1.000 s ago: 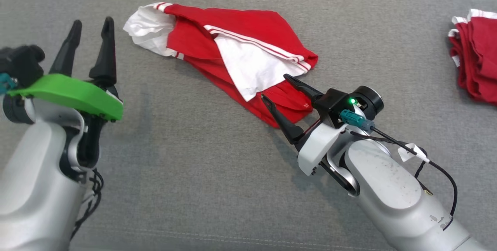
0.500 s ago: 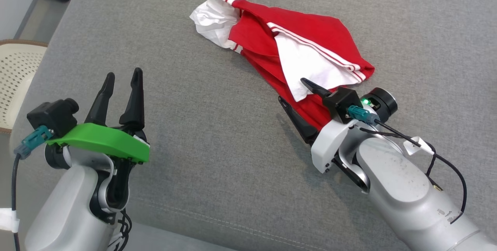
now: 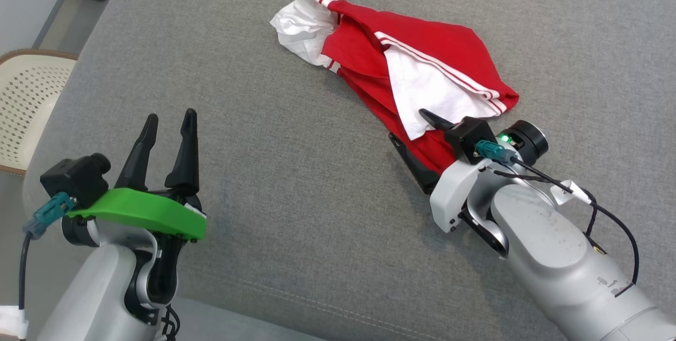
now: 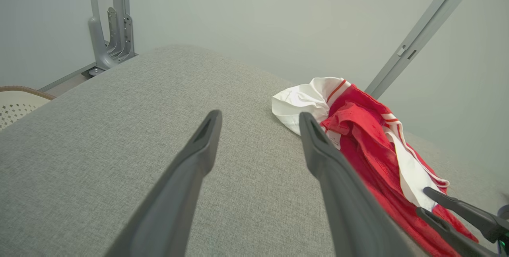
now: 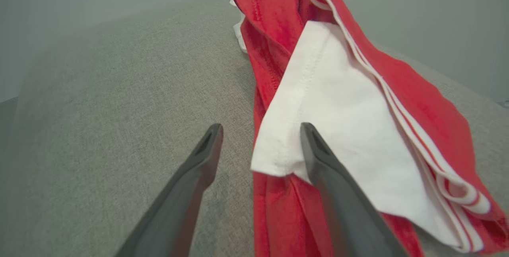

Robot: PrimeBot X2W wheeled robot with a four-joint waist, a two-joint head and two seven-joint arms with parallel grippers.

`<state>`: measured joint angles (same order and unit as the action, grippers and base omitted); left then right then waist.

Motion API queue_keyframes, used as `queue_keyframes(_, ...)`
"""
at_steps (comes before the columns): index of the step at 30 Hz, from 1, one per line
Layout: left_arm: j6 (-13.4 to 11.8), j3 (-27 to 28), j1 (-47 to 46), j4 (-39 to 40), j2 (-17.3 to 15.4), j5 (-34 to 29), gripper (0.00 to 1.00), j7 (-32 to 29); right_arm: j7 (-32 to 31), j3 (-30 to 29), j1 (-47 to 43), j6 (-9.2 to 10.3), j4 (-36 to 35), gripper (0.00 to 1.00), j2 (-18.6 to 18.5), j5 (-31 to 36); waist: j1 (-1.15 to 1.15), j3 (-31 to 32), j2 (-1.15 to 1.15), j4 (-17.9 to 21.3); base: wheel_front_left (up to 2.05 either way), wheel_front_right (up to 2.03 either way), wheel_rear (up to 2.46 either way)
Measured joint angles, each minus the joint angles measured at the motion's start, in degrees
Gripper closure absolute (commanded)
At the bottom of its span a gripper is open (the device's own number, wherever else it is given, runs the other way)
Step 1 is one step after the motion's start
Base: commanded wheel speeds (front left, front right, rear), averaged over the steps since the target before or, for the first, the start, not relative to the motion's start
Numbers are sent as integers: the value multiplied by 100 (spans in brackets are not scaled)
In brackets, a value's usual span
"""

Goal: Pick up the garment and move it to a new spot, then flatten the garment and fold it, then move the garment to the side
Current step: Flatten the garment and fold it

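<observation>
Right now the garment (image 3: 422, 50) — red, with white panels and white stripes along its edges — lies crumpled in a long heap on the grey cloth-covered desk (image 3: 264, 119). It runs from the far middle down toward the right. The right claw (image 3: 407, 125) is spread wide at the heap's near end: one finger lies over the white fold, while the other sits just beside the red edge, over bare grey cloth. The garment's corner lies between them, unpinched. The left claw (image 3: 170, 118) is spread too, holding nothing. It hangs over the bare desk at the near left, well apart from the garment, fingers pointing away from the robot. Beyond the desk's left edge stands a cream perforated basket (image 3: 26, 98).
</observation>
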<state>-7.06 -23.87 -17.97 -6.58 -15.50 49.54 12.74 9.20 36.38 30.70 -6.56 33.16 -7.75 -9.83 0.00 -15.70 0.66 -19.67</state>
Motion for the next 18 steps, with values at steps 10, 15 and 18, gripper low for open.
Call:
queue_keyframes(10,-1,68,175,191,5,-41,0,43,8,-16,165,2,226,51,-82,34,0,-63,0,8,0,0,0)
queue_keyframes(15,-1,143,196,266,9,-48,0,44,8,-31,199,3,307,100,-73,34,0,-105,0,4,0,0,0)
queue_keyframes(18,-1,164,222,326,10,-63,0,44,9,-51,234,4,338,100,-51,34,0,-125,0,8,0,0,0)
